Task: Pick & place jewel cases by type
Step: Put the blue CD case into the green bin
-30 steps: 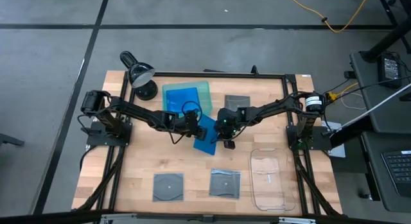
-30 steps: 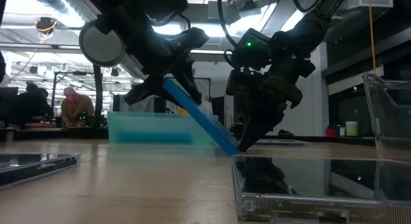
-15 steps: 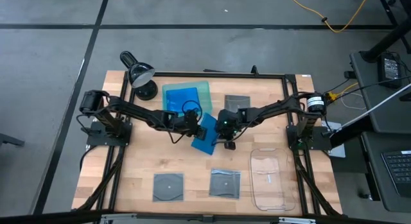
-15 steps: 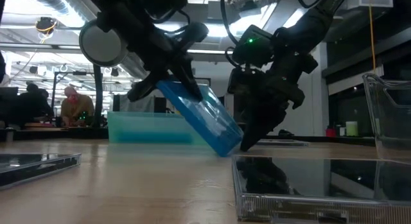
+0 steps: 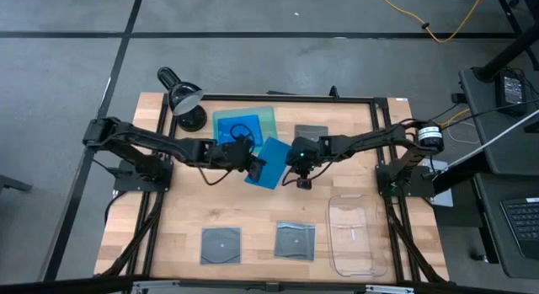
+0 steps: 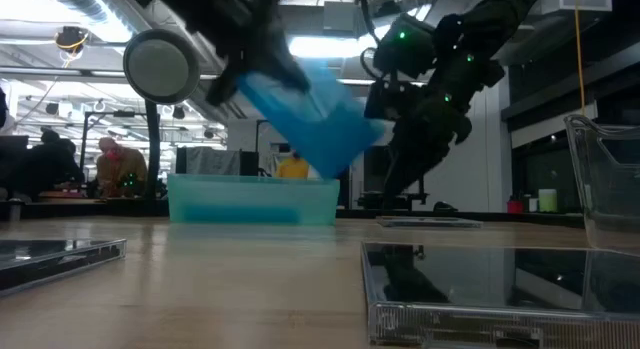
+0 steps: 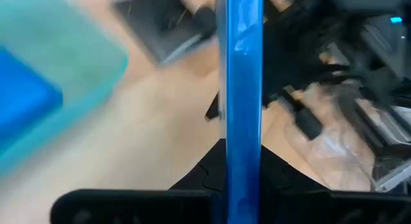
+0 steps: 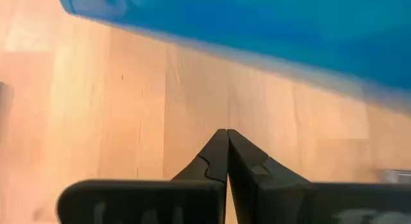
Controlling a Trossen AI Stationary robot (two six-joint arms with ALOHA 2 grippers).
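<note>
My left gripper (image 5: 256,165) is shut on a bright blue rectangular jewel case (image 5: 272,163), which hangs tilted in the air beside the translucent green tray (image 5: 268,117). Another blue case (image 5: 236,127) lies flat in that tray. My right gripper (image 5: 301,181) is shut and hovers just right of the held case, under its raised edge in the right wrist view (image 8: 227,137). One grey-clear square case (image 5: 312,134) lies flat toward the far edge. Two more (image 5: 221,243) (image 5: 296,240) lie flat near the near edge. My left gripper pinches the blue case between its two fingers (image 7: 212,176) at the case's left end (image 7: 241,144), and the case stands edge-on between them. The fingers come from the table's left, slanting down. The case (image 6: 312,124) is lifted clear of the table and tilts down toward the right.
A clear plastic tray (image 5: 351,235) stands at the near right. A black desk lamp (image 5: 182,98) stands at the far left corner. Bare wood (image 5: 181,210) lies between the green tray and the near cases. People sit in the room beyond (image 6: 115,164).
My left gripper has risen and drawn toward the green tray, taking the blue case with it. The case's lower edge, which rested on the table at my right gripper's fingertips, is now lifted clear. My right gripper has risen a little.
</note>
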